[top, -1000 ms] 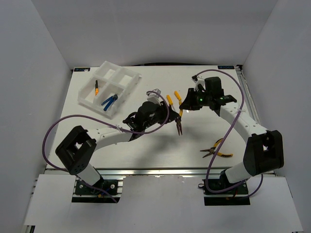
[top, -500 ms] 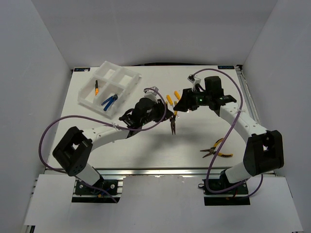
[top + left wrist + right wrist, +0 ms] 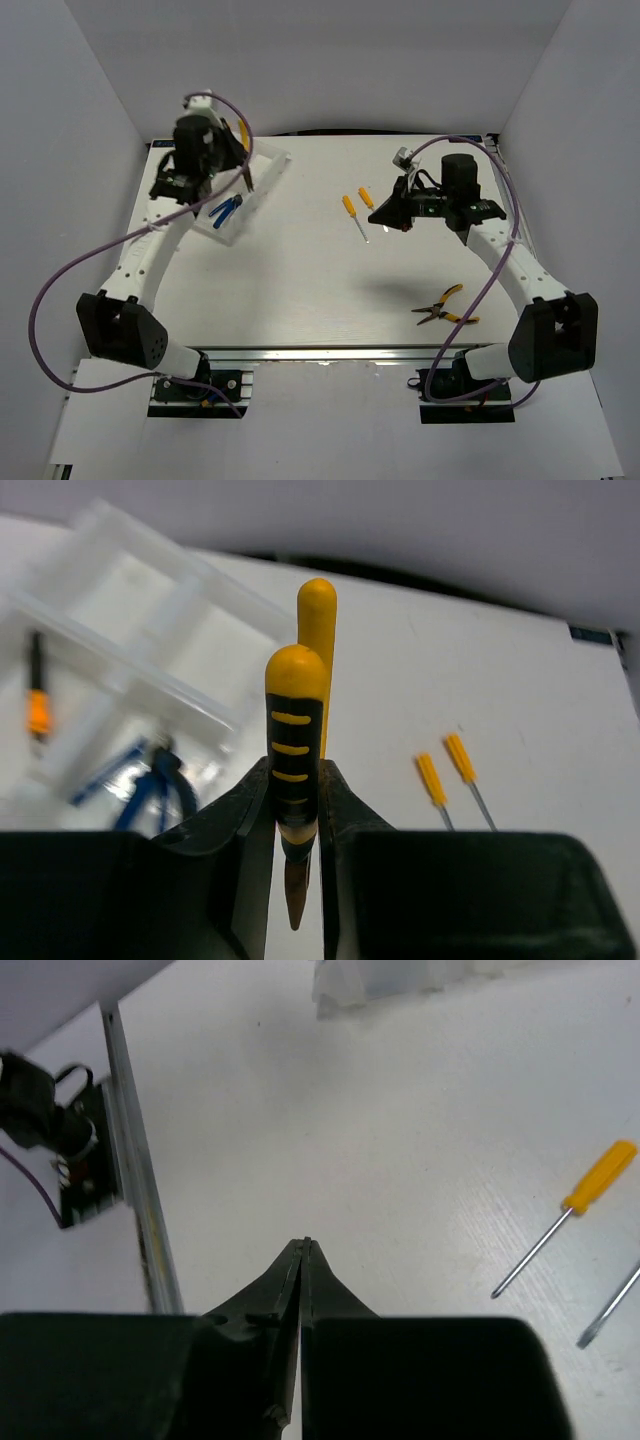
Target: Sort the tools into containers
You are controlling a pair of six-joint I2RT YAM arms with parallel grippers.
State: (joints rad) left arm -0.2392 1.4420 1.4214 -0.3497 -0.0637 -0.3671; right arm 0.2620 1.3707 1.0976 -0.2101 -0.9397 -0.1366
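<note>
My left gripper (image 3: 238, 158) is shut on yellow-black pliers (image 3: 295, 742), handles up, nose hanging between the fingers (image 3: 345, 825). It hovers over the white tray (image 3: 268, 166) at the back left. In the tray lie blue pliers (image 3: 225, 208) and a small orange screwdriver (image 3: 38, 705). Two orange-handled screwdrivers (image 3: 349, 205) (image 3: 366, 197) lie side by side on the table's middle. My right gripper (image 3: 385, 212) is shut and empty, just right of them and above the table. A second pair of yellow-black pliers (image 3: 445, 307) lies at the front right.
White walls close in the table on three sides. An aluminium rail (image 3: 135, 1170) runs along the table's edge in the right wrist view. Purple cables (image 3: 60, 285) loop off both arms.
The left arm swung from the table's middle to the back left above the tray, carrying the yellow-black pliers. The right gripper, beside those pliers before, has drawn back slightly and stands shut and empty.
</note>
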